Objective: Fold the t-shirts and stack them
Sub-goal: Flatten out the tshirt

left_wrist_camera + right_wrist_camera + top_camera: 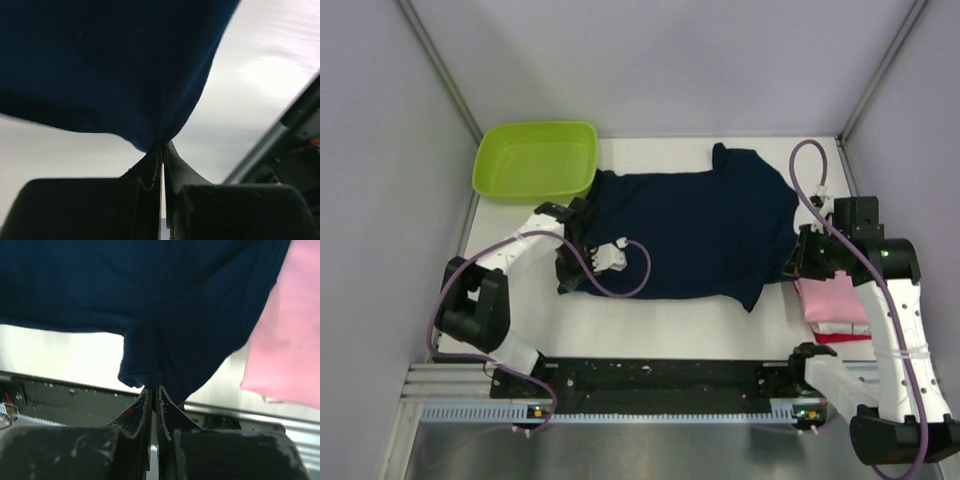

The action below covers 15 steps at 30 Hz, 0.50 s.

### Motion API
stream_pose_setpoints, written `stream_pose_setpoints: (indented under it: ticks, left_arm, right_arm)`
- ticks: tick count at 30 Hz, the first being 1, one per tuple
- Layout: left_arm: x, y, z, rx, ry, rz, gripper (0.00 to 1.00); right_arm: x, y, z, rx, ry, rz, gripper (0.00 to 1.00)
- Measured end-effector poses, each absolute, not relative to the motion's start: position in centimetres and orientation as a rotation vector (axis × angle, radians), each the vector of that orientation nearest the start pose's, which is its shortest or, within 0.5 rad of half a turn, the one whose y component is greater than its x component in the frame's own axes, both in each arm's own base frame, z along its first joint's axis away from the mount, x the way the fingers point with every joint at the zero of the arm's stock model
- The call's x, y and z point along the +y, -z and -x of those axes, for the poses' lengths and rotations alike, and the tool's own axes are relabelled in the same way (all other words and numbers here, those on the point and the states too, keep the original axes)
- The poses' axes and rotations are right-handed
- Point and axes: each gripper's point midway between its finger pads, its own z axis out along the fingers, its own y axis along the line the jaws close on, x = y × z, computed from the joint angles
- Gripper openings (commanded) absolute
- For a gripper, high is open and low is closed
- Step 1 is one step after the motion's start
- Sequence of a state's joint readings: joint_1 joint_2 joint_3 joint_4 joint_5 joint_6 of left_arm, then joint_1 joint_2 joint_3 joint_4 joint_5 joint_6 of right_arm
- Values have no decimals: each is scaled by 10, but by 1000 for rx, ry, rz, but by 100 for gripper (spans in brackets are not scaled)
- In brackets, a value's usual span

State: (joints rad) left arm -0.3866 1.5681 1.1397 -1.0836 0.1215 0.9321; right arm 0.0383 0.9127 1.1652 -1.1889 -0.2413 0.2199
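The left gripper [161,146] is pinched tight on the left edge of the plain dark navy cloth t-shirt [700,230], and the right gripper [154,388] clamps its right edge. The shirt is spread across the white table [660,325], with a lime green plastic tub [535,160] at far left. At near right, a folded pink t-shirt [835,300] lies on top of a folded red t-shirt [845,338].

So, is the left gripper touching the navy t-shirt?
Touching. The left wrist view shows the left gripper shut on the navy t-shirt, cloth pinched between its fingertips.

The white table [660,320] carries a green tub [535,160], a navy t-shirt [700,225] and a folded stack [835,303].
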Motion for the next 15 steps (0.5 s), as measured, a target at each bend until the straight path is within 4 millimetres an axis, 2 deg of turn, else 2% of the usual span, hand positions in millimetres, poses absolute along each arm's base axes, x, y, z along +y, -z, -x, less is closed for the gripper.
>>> stream_pose_setpoints:
  ticks: [2, 5, 8, 12, 15]
  left_arm:
    - [-80, -69, -215, 2468, 239, -1920, 0]
    - [-80, -77, -189, 2498, 351, -1930, 0]
    - [-83, -85, -173, 2474, 414, -1923, 0]
    - [-80, -85, -147, 2478, 480, -1937, 0]
    - [-78, -88, -141, 2505, 483, -1918, 0]
  right_arm:
    - [56, -217, -175, 2578, -392, -130, 0]
    - [60, -223, -166, 2599, -410, -98, 0]
    - [65, -227, -163, 2598, -430, -64, 0]
    - [65, -223, -161, 2626, -411, -36, 0]
    - [65, -216, -168, 2664, -404, -23, 0]
